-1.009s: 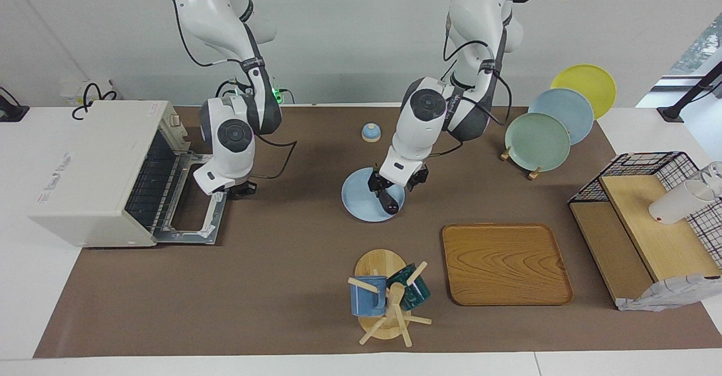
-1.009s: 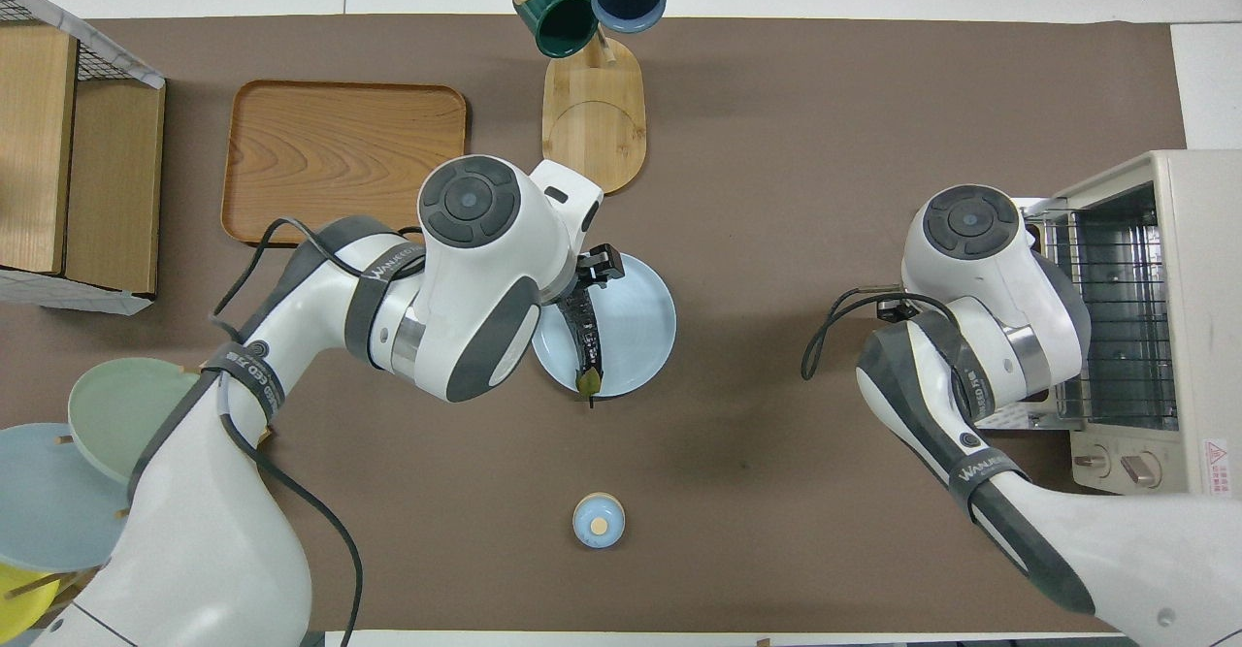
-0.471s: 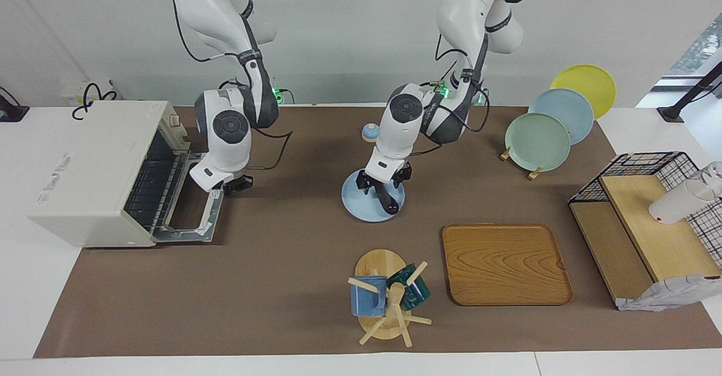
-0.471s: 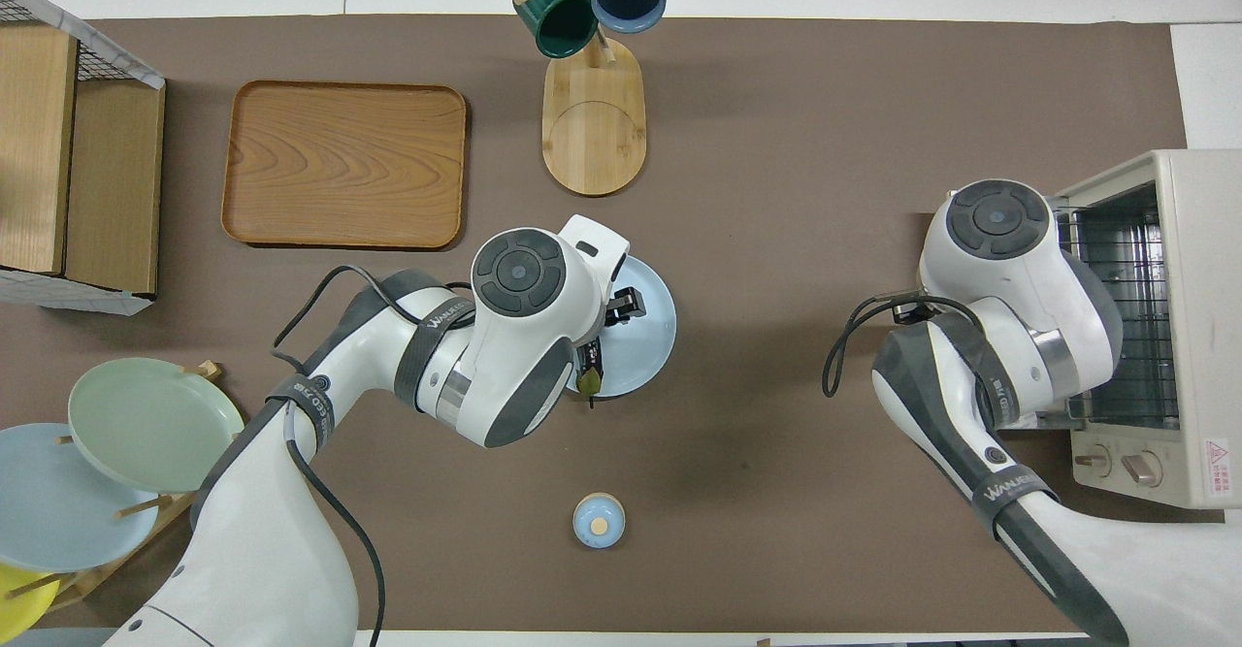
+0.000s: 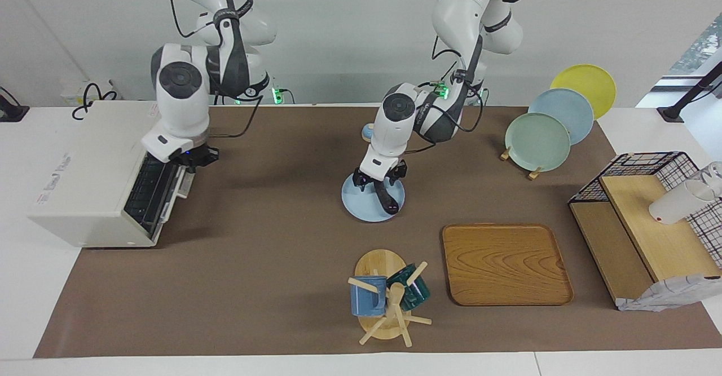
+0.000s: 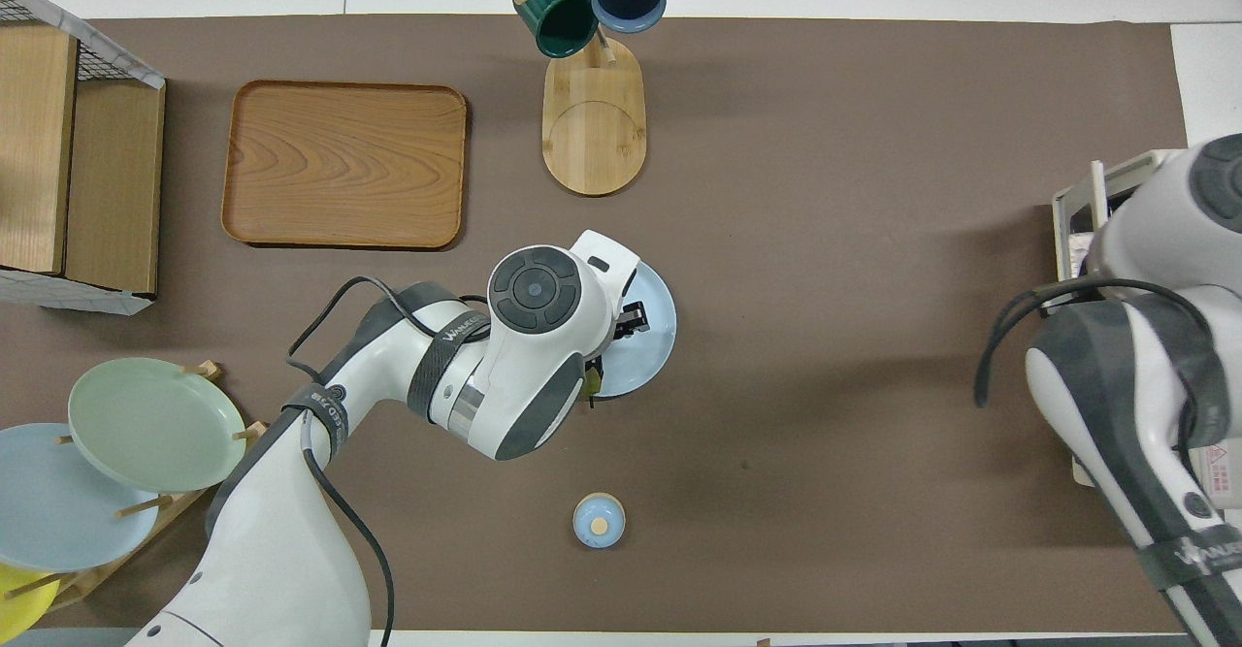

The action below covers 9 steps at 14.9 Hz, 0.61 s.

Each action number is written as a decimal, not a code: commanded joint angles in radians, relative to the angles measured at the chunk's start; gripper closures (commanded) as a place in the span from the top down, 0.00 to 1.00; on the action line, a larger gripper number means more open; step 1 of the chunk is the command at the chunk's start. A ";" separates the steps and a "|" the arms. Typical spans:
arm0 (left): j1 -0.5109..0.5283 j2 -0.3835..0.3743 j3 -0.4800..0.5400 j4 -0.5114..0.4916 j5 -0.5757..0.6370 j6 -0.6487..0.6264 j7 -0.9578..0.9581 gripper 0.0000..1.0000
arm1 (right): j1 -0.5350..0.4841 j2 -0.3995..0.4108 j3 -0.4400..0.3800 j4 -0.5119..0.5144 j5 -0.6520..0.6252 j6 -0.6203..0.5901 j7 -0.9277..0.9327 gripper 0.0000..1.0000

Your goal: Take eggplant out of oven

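Left gripper point(image 5: 376, 181) hovers, seemingly open, over eggplant point(image 5: 387, 198)

eggplant point(image 5: 386, 197) lies on plate point(image 5: 361, 209) mid-tabletop. oven point(image 5: 93, 176) stands at the right arm's end. tray point(image 5: 505, 263) and mug rack point(image 5: 386, 297) sit farther from the robots than the plate.

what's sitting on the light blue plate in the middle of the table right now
The dark eggplant lies on the light blue plate, with the left gripper over its end nearer the robots. In the overhead view the arm covers most of it.
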 commanded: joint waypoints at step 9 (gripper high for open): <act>0.002 -0.042 0.022 -0.018 0.073 0.004 0.003 0.00 | -0.026 0.032 0.007 0.423 0.378 -0.330 -0.095 1.00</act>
